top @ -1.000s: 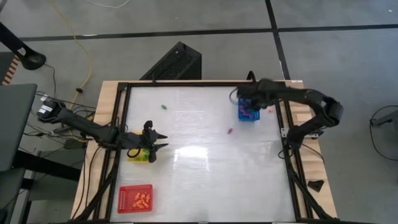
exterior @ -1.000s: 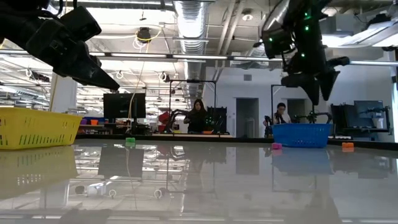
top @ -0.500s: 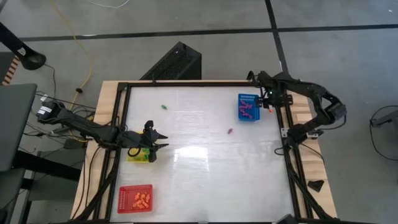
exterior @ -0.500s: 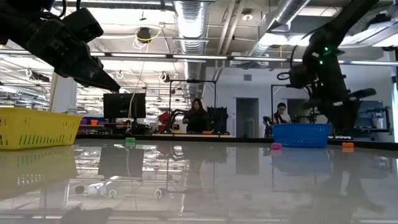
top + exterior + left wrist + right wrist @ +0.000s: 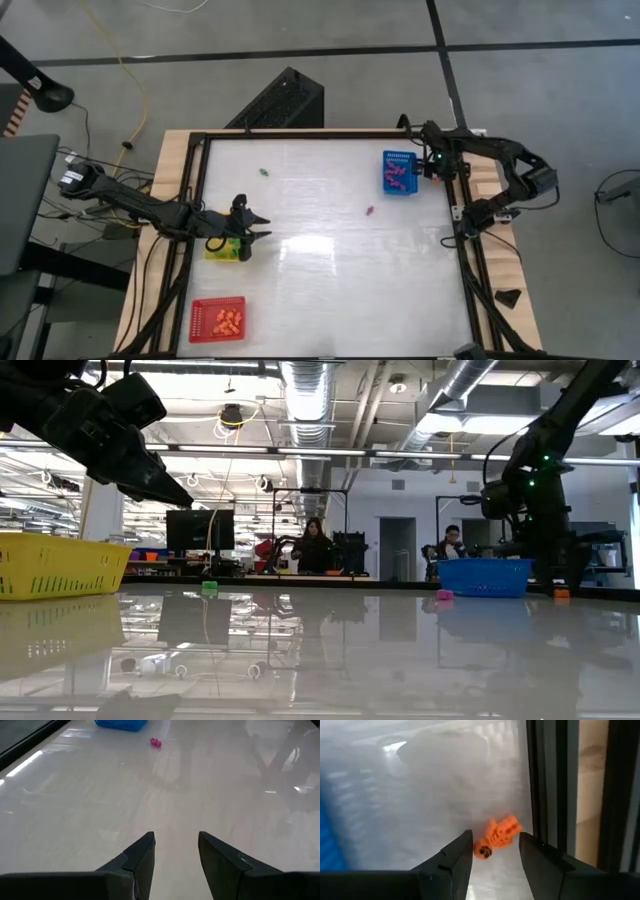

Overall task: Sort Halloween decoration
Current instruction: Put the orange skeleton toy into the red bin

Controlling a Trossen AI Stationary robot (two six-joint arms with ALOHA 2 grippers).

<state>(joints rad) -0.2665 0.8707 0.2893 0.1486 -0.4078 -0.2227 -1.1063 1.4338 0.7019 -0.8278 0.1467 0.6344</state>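
My right pincer point(image 5: 495, 851) stands spread around the orange piece point(image 5: 497, 836) near the table frame point(image 5: 546, 785), ready to pinch it. My left pincer point(image 5: 175, 850) waits spread over the yellow tray point(image 5: 222, 250).

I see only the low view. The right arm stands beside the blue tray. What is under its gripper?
Observer: An orange piece lies on the table, just ahead of the open right gripper and not held.
Operator: What is in the blue tray?
Observer: The blue tray holds purple pieces.
Operator: And the left gripper?
Observer: The left gripper is open and empty, beside the yellow tray.
Operator: Is there a red tray?
Observer: Yes, the red tray is at the near left corner, with orange pieces inside.
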